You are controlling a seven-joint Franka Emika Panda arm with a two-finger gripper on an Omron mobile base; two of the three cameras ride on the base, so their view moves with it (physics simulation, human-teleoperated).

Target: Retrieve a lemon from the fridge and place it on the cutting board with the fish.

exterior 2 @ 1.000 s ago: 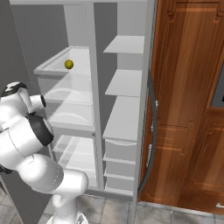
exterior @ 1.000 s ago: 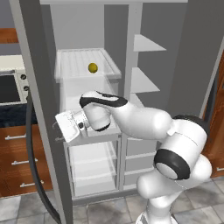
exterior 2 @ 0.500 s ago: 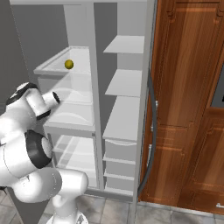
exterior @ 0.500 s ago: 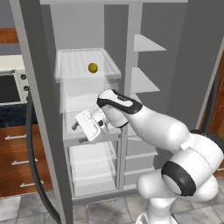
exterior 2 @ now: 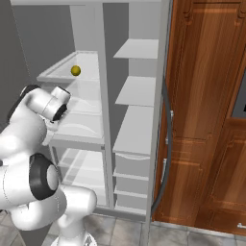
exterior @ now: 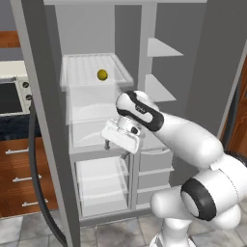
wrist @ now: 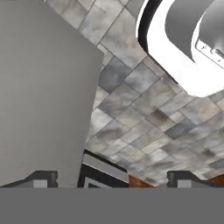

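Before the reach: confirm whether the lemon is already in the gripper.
No: the lemon lies on the upper fridge shelf, above the open gripper.

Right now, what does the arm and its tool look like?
Glossy white rounded arm links with black bands at the joints. The tool is a white boxy hand, its two small dark finger tips showing in the hand view. No cables visible.

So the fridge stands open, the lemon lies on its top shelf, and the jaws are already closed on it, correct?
Not quite. The fridge is open and the lemon lies on the top shelf, but the gripper hangs below it with jaws open and empty, as the left base view shows.
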